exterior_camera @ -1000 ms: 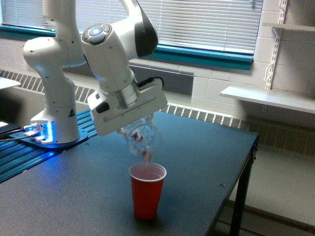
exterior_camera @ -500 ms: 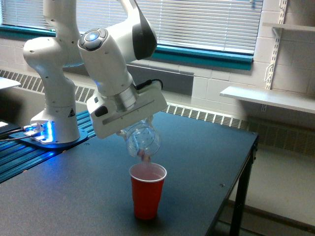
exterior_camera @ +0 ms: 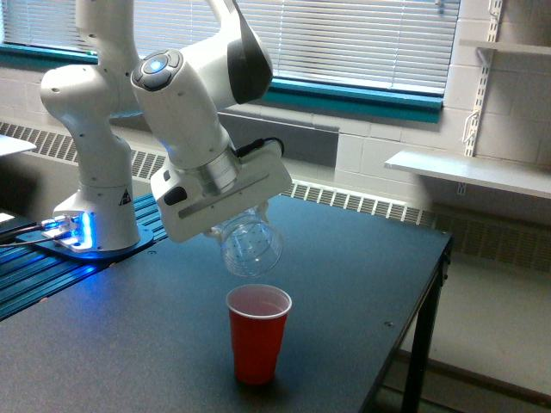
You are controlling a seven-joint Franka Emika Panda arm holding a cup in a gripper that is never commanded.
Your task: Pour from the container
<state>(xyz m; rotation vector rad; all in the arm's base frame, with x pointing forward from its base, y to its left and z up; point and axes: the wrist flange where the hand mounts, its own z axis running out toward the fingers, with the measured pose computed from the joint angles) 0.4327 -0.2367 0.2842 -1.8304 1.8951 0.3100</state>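
The container is a clear rounded plastic cup, tipped steeply mouth-down just above the red cup. My gripper is shut on the container's upper part; its fingers are mostly hidden under the white hand. Inside the clear container nothing shows now. The red cup stands upright on the dark table directly below the container's mouth, with a pale pinkish inside visible at its rim.
The arm's white base stands on a blue-lit plate at the exterior view's left. The table's edge runs along the exterior view's right, with floor beyond. A radiator and window blinds lie behind; a white shelf hangs on the wall.
Small reddish contents seen in and falling from the container earlier are gone from it. The wrist has rotated slightly further, tipping the container more.
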